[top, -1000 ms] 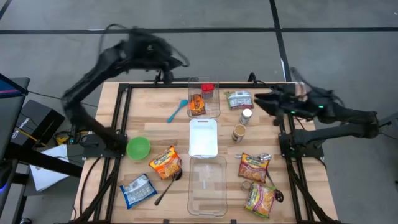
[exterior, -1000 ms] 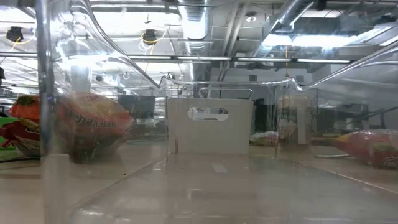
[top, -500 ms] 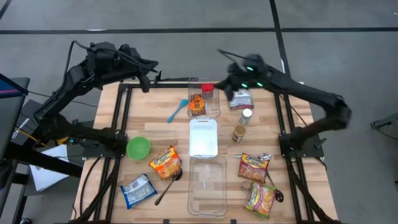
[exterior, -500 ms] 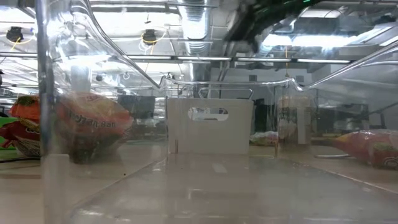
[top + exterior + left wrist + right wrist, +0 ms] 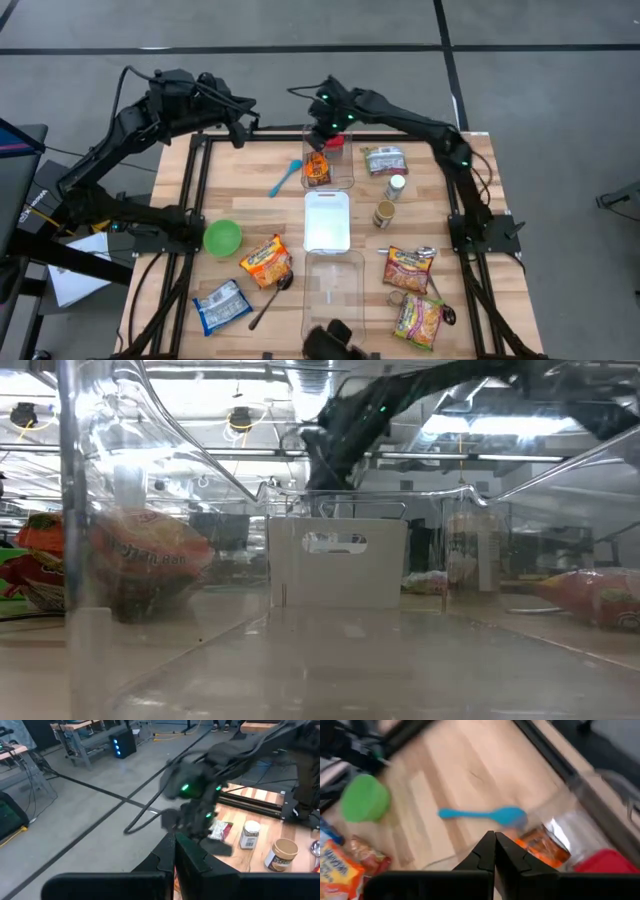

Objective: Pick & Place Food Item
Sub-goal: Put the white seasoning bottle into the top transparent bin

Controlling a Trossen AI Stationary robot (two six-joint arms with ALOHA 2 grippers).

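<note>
Hovering over the far clear bin, jaws pressed shut and holding nothing.

Sitting right under the right gripper (image 5: 322,128): the orange food packet (image 5: 317,168) inside the clear bin (image 5: 345,178), long side pointing toward the table's back edge. Waiting farther off past the back left corner, also shut tight: the left gripper (image 5: 240,128).

Right gripper (image 5: 318,135) closed (extended), left gripper (image 5: 240,128) closed
</note>
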